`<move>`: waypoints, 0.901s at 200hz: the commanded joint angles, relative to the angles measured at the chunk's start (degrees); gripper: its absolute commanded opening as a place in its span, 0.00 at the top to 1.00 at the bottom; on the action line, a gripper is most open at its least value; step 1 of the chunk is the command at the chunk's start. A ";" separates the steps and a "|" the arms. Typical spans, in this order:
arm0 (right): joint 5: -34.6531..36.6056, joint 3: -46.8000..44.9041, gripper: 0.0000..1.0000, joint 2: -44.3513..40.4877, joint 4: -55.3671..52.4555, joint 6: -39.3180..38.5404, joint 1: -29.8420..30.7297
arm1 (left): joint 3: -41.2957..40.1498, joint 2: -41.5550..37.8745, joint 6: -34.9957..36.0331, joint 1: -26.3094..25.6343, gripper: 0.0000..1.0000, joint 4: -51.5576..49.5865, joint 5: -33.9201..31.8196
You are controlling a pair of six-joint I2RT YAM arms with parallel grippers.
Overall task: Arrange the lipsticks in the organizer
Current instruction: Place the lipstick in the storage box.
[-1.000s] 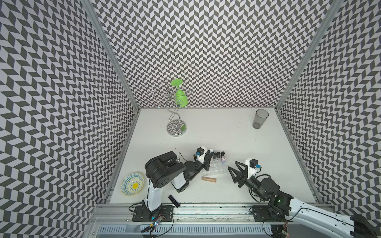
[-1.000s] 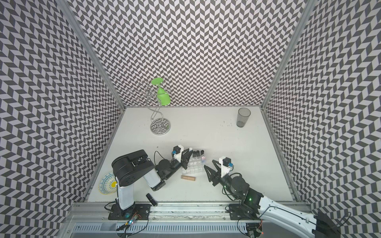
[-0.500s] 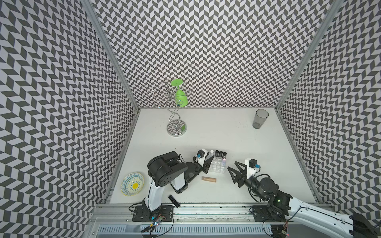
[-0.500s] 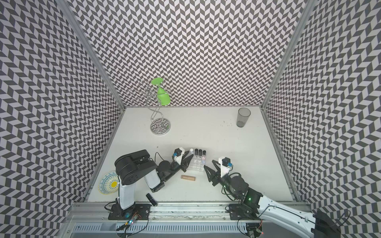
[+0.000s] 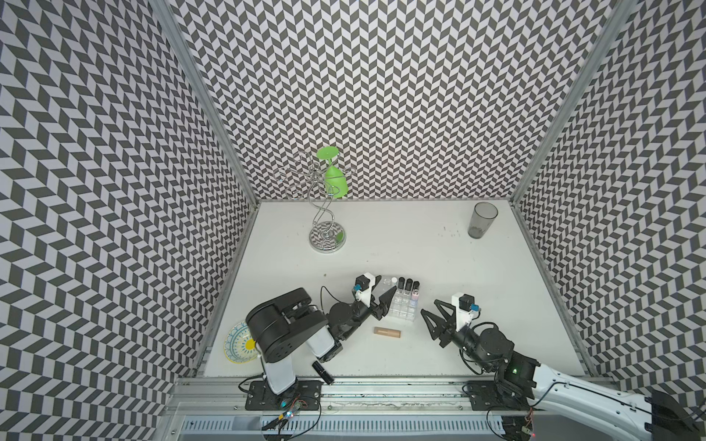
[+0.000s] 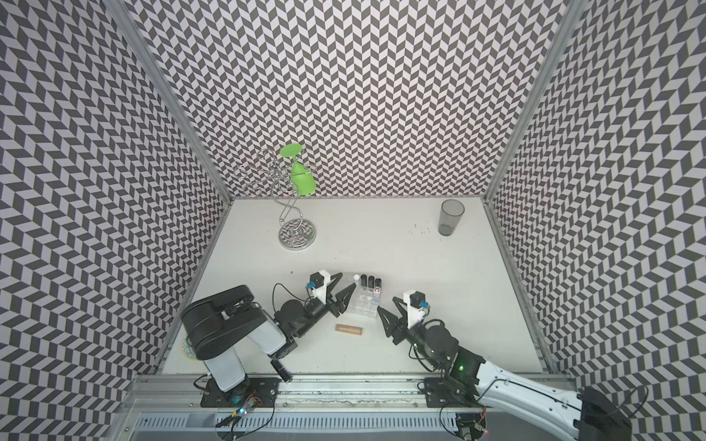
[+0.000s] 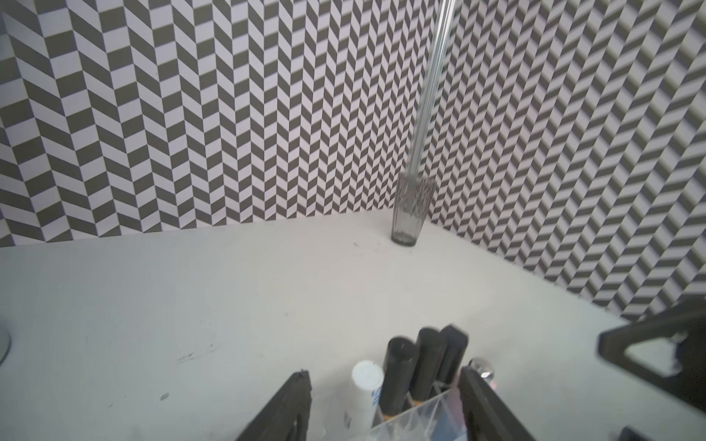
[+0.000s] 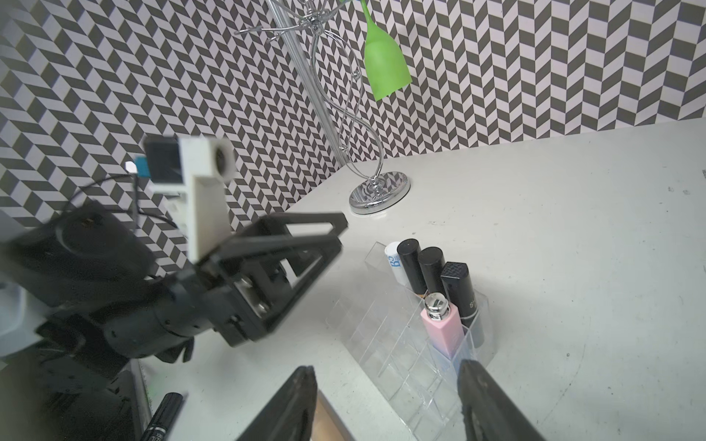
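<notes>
The clear organizer (image 5: pixel 401 307) (image 8: pixel 386 343) stands mid-table. At its back row a white lipstick (image 5: pixel 394 281) (image 7: pixel 365 385) stands beside three black ones (image 8: pixel 433 271), with a pink-to-blue one (image 8: pixel 443 332) in front of them. A tan lipstick (image 5: pixel 387 333) lies on the table in front of the organizer. Another black lipstick (image 5: pixel 323 373) lies at the front edge. My left gripper (image 5: pixel 385 286) (image 7: pixel 384 372) is open just left of the organizer, holding nothing. Just right of the organizer, my right gripper (image 5: pixel 428 307) (image 8: pixel 386 369) is open and empty.
A chrome stand (image 5: pixel 327 236) carrying a green glass (image 5: pixel 335 179) stands at the back left. A grey tumbler (image 5: pixel 482 219) is at the back right. A patterned plate (image 5: pixel 240 341) lies at the front left, beside the left arm's base.
My left gripper has opened, let go of the white lipstick at the organizer's back row and drawn back a little. The right arm has not moved.
</notes>
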 commanded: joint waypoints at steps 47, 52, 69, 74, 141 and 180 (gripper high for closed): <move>-7.00 6.39 0.35 5.19 -10.92 8.39 0.54 | -0.77 -31.78 -10.48 -2.02 0.34 -46.31 -6.48; -6.77 7.10 0.35 5.95 -12.68 9.27 0.62 | -0.95 -33.30 -10.85 -2.01 0.34 -48.47 -6.65; -4.63 10.94 0.34 9.06 -20.62 12.79 1.17 | -1.59 -37.24 -13.36 -1.93 0.30 -55.10 -6.04; -2.88 12.97 0.33 10.14 -24.33 14.05 1.56 | -1.59 -38.11 -13.57 -1.90 0.27 -56.72 -5.67; 15.57 28.91 0.26 22.73 -64.00 38.41 3.17 | -3.35 -47.03 -12.78 -1.49 0.11 -62.44 -0.64; 12.61 27.48 0.20 29.46 -65.74 42.81 -1.14 | -3.47 -49.02 -12.62 -1.14 0.09 -61.61 4.49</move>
